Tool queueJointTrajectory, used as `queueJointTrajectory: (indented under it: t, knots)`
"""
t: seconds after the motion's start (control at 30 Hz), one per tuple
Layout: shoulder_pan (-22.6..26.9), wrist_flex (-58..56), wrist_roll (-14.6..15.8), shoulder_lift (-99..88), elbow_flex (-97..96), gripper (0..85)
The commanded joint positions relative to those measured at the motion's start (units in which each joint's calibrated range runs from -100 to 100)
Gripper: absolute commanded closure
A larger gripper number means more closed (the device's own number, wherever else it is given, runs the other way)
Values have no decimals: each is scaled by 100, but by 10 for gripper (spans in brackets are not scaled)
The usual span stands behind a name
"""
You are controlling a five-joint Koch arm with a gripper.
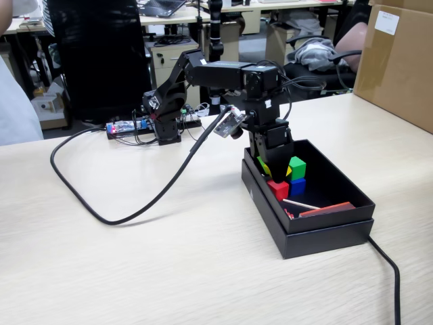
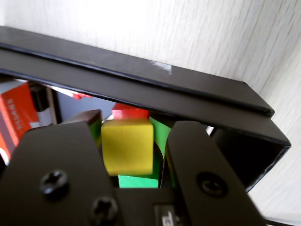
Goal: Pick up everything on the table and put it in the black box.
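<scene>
The black box [image 1: 338, 233] stands on the table at the right of the fixed view. It holds a green cube [image 1: 296, 166] on a blue cube [image 1: 298, 186], a red cube [image 1: 278, 189], a thin stick [image 1: 301, 204] and a flat red pack [image 1: 327, 209]. My gripper [image 1: 266, 169] reaches down into the box's far left corner. In the wrist view my gripper [image 2: 136, 121] is shut on a yellow cube [image 2: 128, 146] between green-lined jaws, just inside the box rim [image 2: 141, 80]. A red cube [image 2: 130, 113] shows behind it and the red pack [image 2: 16, 117] at left.
A thick black cable [image 1: 101, 210] loops over the table left of the box. Another cable [image 1: 389, 271] runs off the front right. The arm's base and electronics [image 1: 128, 127] sit at the table's far edge. A cardboard box [image 1: 399, 61] stands at right.
</scene>
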Motion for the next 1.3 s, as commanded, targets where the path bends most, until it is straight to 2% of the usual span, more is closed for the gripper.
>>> queueJointTrajectory:
  t: [0.0,0.17,0.3,0.6,0.77,1.1,1.27]
  knots:
    - [-34,-32,-5,-392,28,547]
    - [-24,-40,-20,-472,-108,440]
    - [-24,-40,-34,-1057,-154,436]
    - [-220,-40,-200,-3788,-1269,378]
    - [-435,-23,-488,-5728,-2375,374]
    - [-801,210,-474,-8493,-4941,358]
    - [-1084,1290,-586,-9824,-6845,338]
